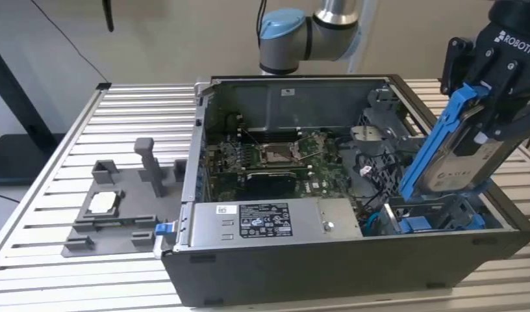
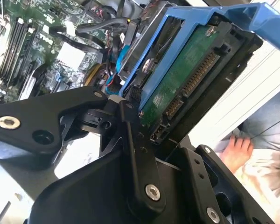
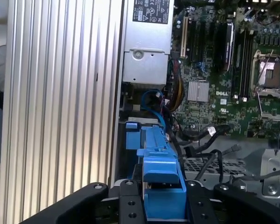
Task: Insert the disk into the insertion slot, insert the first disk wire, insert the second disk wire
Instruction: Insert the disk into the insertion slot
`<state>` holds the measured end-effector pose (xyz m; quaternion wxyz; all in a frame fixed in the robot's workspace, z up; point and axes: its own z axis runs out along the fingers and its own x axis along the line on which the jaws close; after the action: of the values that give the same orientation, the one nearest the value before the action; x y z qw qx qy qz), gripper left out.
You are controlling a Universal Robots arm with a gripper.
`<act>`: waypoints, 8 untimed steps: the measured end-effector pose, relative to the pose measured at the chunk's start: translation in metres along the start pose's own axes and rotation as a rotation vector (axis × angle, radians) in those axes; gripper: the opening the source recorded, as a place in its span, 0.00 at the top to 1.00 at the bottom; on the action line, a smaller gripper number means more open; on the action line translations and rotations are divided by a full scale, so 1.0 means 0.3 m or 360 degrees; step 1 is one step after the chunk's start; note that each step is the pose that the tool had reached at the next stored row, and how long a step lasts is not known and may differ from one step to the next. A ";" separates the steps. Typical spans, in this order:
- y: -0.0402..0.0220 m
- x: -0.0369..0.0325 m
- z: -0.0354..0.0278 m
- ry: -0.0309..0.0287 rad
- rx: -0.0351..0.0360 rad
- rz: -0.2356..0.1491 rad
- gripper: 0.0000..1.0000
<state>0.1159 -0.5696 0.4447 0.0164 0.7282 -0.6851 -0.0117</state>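
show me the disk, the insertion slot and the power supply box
the disk (image 1: pixel 462 170): exterior view, its silver face
the insertion slot (image 1: pixel 414 225): exterior view, a blue rail
the power supply box (image 1: pixel 339 214): exterior view, bare silver top

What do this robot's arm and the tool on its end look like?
The arm is a rounded silver-grey tube with a light blue cap on its joint. The tool is black and blocky with white lettering; in the second wrist view its fingers are flat black linked bars fastened with silver screws.
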 end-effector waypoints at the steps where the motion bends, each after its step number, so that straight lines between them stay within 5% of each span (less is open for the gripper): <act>1: 0.000 0.000 0.005 0.00000 0.0000 -0.0004 0.67; 8: 0.000 0.019 0.034 0.00004 0.0000 -0.0010 0.67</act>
<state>0.1158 -0.5753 0.4344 0.0164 0.7304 -0.6827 -0.0116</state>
